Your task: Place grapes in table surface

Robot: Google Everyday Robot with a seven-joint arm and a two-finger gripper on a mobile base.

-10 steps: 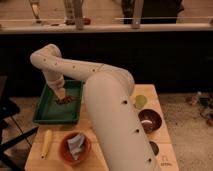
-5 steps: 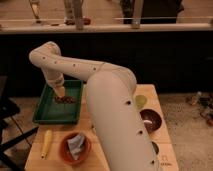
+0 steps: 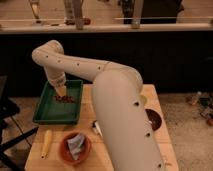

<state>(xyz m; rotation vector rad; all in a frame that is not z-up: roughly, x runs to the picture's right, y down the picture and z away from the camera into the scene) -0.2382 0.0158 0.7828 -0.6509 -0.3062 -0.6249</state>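
Gripper (image 3: 61,92) is above the green tray (image 3: 46,114), nose pointing at the grapes (image 3: 65,99), which sit as a small dark clump on the tray floor near its back right part. We read that as the pick phase: the grapes are in the tray and not yet on the table surface (image 3: 54,162), so nothing is placed. The steep, near-vertical approach makes sense to us, since it clears the tray wall and comes at a low lumpy cluster from the top. Whether the gripper has the grapes or is merely above them, we can't tell; its tip and the clump merge into one dark patch, and contact can't be confirmed. The arm (image 3: 120,115) fills the middle of the view and covers a big slice of the table, so free drop space there is unknown to us. Visible bare wood is the strip between tray and arm and the front left corner. That corner also carries a long yellow corn-like item (image 3: 46,142) and a terracotta bowl (image 3: 75,148) with something crumpled and pale inside, which we can't identify. A dark bowl (image 3: 154,119) shows on the right, half behind the arm, with a greenish item (image 3: 143,100) just beyond it, mostly hidden. There is a small whitish thing at the arm's left edge, unclear. The table's front edge is cut off by the frame.
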